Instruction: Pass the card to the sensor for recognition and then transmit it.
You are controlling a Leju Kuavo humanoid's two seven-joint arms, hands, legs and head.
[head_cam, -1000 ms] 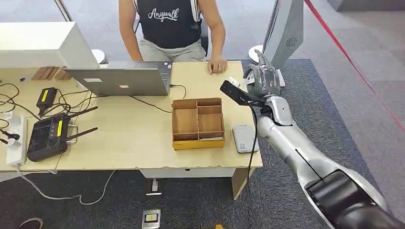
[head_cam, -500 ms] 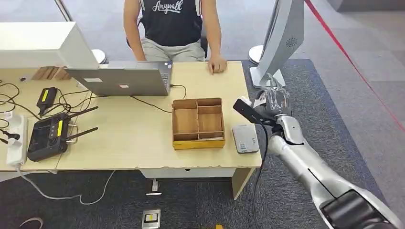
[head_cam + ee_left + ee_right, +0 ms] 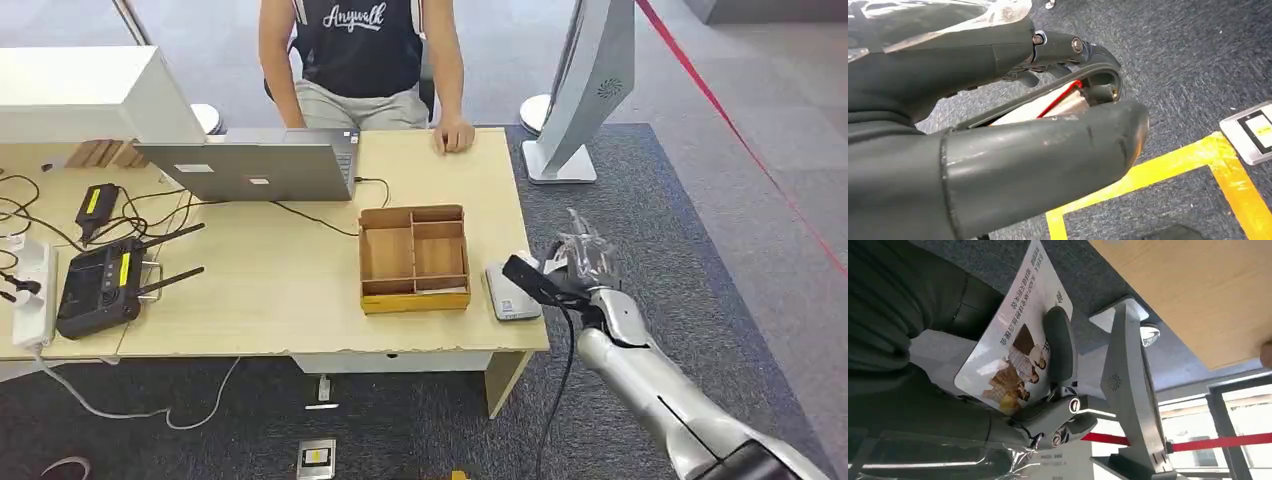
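Off the surface's near right corner: right hand, fingers clamped on a printed card. The grey card sensor lies just left of it on the surface, beside the wooden organiser. Left hand: curled, apparently holding nothing; hangs over the floor.

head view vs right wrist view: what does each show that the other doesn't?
Head view alone: the grey flat card reader at the light wooden table's right edge, the brown wooden divided tray, the silver laptop and the seated person.

Right wrist view alone: the printed face of the white picture card, held by the right hand.

Both: the right hand, the table and the grey floor stand.
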